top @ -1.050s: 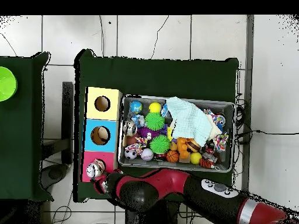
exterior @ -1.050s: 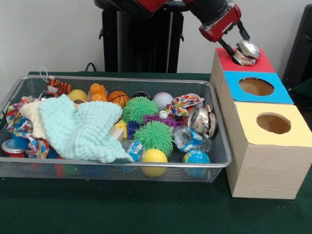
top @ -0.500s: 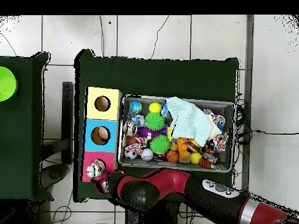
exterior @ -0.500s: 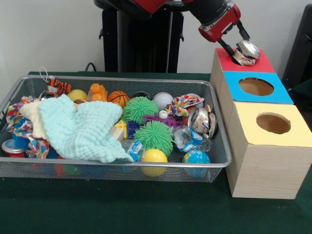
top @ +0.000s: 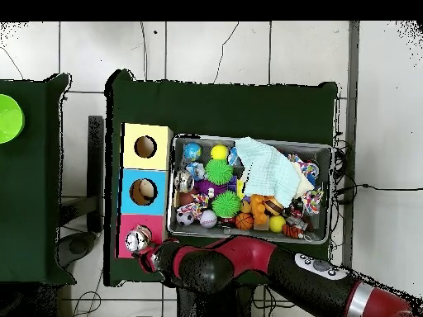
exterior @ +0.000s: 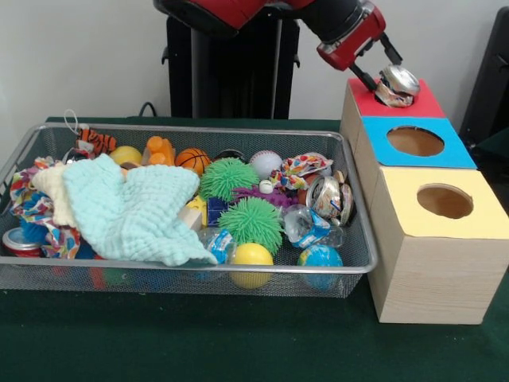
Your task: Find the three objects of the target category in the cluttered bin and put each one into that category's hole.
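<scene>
Over the red hole [exterior: 391, 99] sits the crushed can [exterior: 395, 84], pinched between the gripper [exterior: 385, 79] fingers and shifted slightly since a second ago, more squarely above it. Release looks imminent. Beside the red box, the bin [exterior: 350, 267] holds another can [exterior: 328, 196].

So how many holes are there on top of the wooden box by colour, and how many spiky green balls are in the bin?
Red hole: 1, with the crushed can sitting in it
Blue hole: 1
Yellow hole: 1
Spiky green balls: 2
Total: 3 holes and 2 spiky green balls, 5 in all
</scene>
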Action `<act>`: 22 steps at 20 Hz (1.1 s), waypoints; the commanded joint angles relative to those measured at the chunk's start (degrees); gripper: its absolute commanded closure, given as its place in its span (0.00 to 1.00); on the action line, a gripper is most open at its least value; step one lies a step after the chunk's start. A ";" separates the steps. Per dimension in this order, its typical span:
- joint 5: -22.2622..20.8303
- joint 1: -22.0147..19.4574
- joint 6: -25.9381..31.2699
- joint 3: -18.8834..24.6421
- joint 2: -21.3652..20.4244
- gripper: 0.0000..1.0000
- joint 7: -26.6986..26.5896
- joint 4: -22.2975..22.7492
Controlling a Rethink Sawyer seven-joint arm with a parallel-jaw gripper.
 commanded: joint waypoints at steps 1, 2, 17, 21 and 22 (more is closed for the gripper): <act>0.46 -6.71 10.26 3.74 5.20 0.00 -8.15 -17.83; 0.69 -7.79 12.67 4.51 5.53 0.00 -9.63 -18.24; 2.63 -13.93 33.16 9.48 9.55 0.00 -14.63 -22.93; 0.67 -12.90 31.01 10.97 8.02 0.00 -12.04 -21.17; 0.20 -12.40 29.63 11.34 7.08 0.00 -10.48 -20.16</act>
